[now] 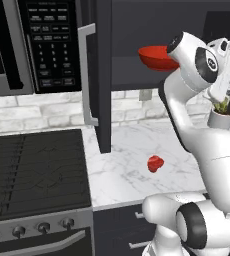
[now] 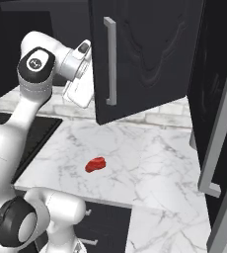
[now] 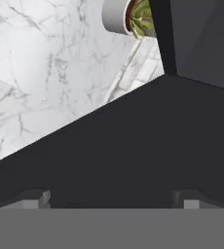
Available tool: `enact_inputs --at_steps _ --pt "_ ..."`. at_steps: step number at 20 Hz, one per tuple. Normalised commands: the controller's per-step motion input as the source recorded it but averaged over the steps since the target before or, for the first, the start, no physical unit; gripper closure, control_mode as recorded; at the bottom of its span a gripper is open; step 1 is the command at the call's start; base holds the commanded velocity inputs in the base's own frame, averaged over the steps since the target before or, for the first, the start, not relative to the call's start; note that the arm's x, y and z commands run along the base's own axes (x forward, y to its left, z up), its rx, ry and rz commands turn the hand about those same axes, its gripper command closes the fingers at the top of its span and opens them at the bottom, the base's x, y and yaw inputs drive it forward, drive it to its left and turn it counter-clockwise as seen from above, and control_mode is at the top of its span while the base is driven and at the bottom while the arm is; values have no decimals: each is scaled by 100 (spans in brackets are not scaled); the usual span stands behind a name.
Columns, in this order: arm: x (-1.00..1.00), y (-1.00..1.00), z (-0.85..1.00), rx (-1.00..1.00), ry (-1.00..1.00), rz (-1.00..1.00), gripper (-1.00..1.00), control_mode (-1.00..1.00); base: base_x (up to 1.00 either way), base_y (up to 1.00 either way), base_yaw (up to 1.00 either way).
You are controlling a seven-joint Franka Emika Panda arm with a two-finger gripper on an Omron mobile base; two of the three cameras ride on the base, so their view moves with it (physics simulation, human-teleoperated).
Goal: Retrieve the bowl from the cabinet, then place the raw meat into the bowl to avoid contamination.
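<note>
Marble counter (image 1: 122, 150) runs from the stove (image 1: 37, 170) on the left toward a white plant pot (image 1: 220, 119) at the back right. Above the stove hangs a black microwave (image 1: 47, 45) with a keypad. Beside it, the cabinet (image 2: 150, 54) stands with its doors swung open; long silver bar handles (image 2: 110, 62) run down the door fronts. The bowl (image 1: 156, 57) sits inside the cabinet on its shelf, partly hidden behind the arm's upper joint in the left base view. The meat (image 1: 155, 163) lies alone on the counter below, well apart from the bowl and near the front edge.

The gripper (image 3: 111, 197) is raised to cabinet height. In the hand view its two fingertips (image 3: 35, 198) stand wide apart with nothing between them, facing the dark inner face of the cabinet's open right door, with the counter and the pot beyond.
</note>
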Motion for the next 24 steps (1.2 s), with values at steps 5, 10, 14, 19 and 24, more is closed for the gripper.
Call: enact_inputs --at_steps 5,10,14,19,24 --pt "-68 -89 0 7 -13 0 -100 -100 0 0 0" --pt "-54 -90 -1 11 -10 2 -100 -100 0 0 0" --pt "-29 -65 -11 8 -4 13 -100 -100 0 0 0" --pt "-6 -60 -17 6 0 12 -100 -100 0 0 0" --pt "0 -18 -3 1 -1 5 -100 -100 0 0 0"
